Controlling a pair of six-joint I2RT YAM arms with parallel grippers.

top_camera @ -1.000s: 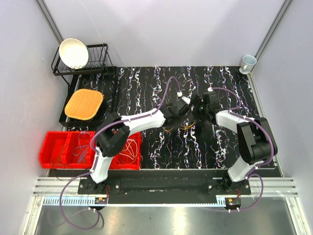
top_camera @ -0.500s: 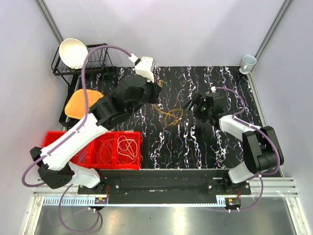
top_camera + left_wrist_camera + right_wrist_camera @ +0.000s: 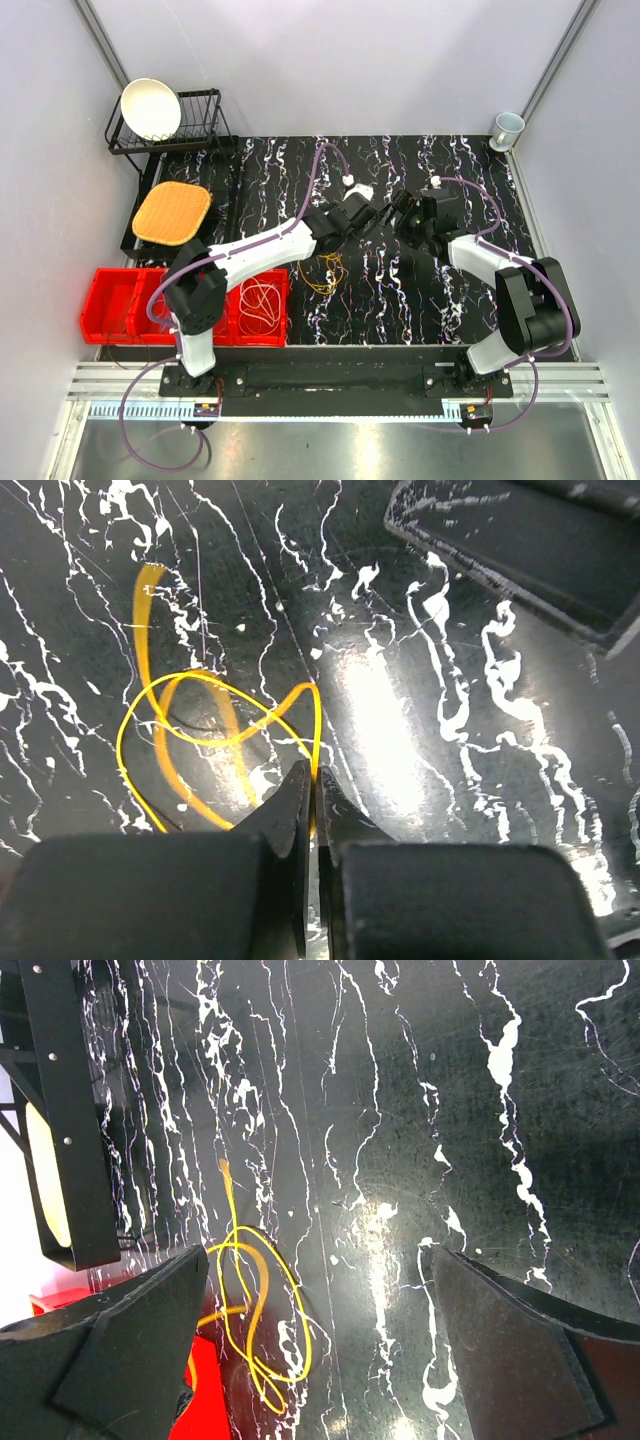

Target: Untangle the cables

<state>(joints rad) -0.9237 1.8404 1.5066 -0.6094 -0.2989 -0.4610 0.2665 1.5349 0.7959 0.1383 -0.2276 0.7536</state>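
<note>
A tangle of yellow and orange cables (image 3: 325, 272) lies on the black patterned mat (image 3: 470, 300), left of centre. My left gripper (image 3: 380, 213) reaches across the middle of the mat. In the left wrist view the left gripper (image 3: 316, 772) is shut on a thin yellow cable (image 3: 317, 725), whose loops spread over the mat beside an orange strand (image 3: 150, 585). My right gripper (image 3: 401, 216) hovers close by, facing the left one. In its own view the right gripper (image 3: 318, 1255) is open and holds nothing, with the yellow cable (image 3: 305, 1330) lying off towards its left finger.
Red bins (image 3: 135, 300) stand at the mat's near left; one (image 3: 262, 300) holds whitish cable loops. A black dish rack (image 3: 195, 125) with a white bowl (image 3: 150, 108) and an orange woven pad (image 3: 172, 213) are at back left. A cup (image 3: 508, 128) stands at back right.
The left arm swung up and back to the left, then came down to the centre beside the right gripper. The yellow and orange tangle now lies nearer and further left. The right gripper stayed open.
</note>
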